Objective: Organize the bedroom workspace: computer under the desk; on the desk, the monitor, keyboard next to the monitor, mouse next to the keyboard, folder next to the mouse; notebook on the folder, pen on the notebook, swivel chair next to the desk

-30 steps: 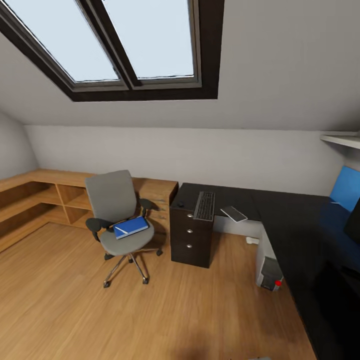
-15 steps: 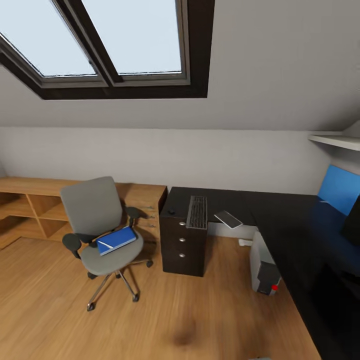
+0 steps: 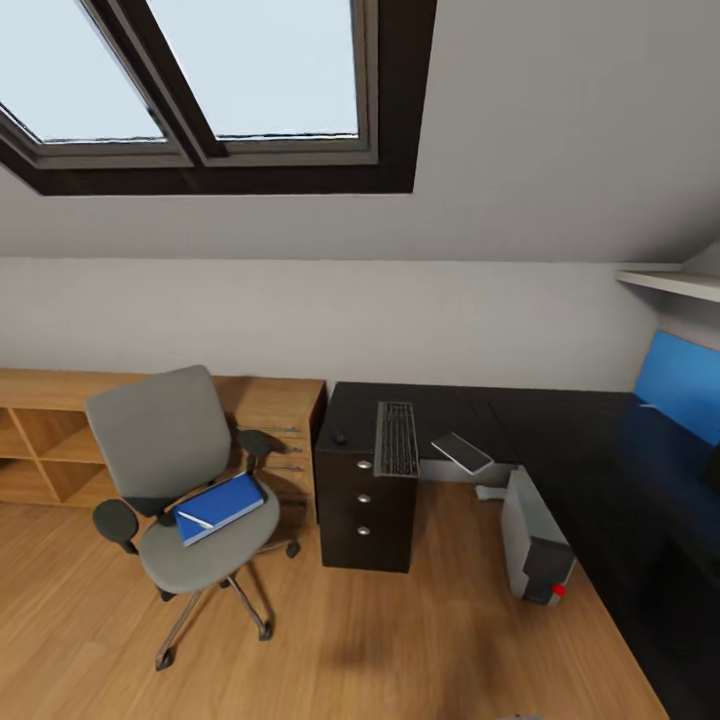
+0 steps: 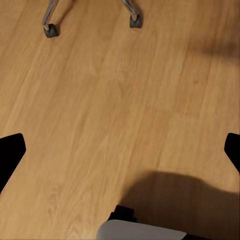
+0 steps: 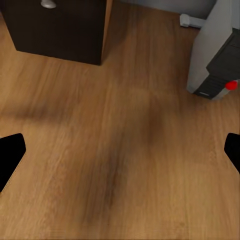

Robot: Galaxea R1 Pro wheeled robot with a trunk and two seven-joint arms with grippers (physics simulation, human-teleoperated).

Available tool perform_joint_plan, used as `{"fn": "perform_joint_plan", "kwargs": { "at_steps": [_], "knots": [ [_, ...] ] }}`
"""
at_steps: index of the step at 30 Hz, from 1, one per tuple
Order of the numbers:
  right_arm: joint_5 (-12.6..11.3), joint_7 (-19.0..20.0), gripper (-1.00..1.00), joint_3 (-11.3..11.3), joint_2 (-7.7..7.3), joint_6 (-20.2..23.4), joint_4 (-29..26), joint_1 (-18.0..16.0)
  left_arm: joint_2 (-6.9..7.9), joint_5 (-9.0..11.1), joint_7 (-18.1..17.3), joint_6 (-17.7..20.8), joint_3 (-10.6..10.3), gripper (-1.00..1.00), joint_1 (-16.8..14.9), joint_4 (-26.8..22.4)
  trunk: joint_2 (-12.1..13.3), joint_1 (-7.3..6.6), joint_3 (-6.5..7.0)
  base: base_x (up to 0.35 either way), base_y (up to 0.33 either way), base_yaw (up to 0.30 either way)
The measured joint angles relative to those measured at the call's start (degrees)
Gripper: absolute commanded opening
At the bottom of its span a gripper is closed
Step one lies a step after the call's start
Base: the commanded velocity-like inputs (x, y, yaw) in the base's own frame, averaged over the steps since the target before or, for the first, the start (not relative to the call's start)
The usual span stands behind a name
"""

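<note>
The grey swivel chair (image 3: 160,470) stands on the floor left of the black desk (image 3: 560,420). On its seat lies the blue folder (image 3: 222,506) with a thin whitish pen (image 3: 195,519) on it. The keyboard (image 3: 396,438) and the small black mouse (image 3: 341,437) rest on the desk above the drawers. The grey notebook (image 3: 462,452) overhangs the desk's front edge. The computer (image 3: 535,538) sits on the floor under the desk. The monitor is out of view. My left gripper (image 4: 120,155) and right gripper (image 5: 120,152) are both open over bare floor.
A light wooden shelf and drawer unit (image 3: 60,440) runs along the wall behind the chair. A blue wall panel (image 3: 680,380) hangs at the desk's far right. Chair castors (image 4: 50,31) lie ahead of the left gripper; the desk's drawer block (image 5: 55,30) and computer (image 5: 215,55) lie ahead of the right.
The whole head view has shifted: the camera has turned and come closer to the desk. Chair, folder, keyboard and computer keep their places relative to each other.
</note>
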Motion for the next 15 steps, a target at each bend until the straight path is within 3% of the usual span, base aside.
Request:
{"fn": "perform_joint_plan", "kwargs": {
  "at_steps": [9, 15],
  "knots": [
    [0.21, 0.55, 1.0, 0.01, -0.35, -0.04, -0.07, 0.28, 0.04, -0.12, -0.05, 0.0, 0.0, 1.0, 0.0, -0.02, 0.0, 0.0, 0.0, 0.327, 0.024, -0.001],
    [0.15, 0.58, 1.0, 0.05, -0.24, -0.07, -0.07, 0.29, -0.1, -0.16, -0.04, -0.34, -0.08, 1.0, 0.0, -0.25, 0.0, 0.0, 0.0, 0.296, 0.182, 0.0]
  ]
}}
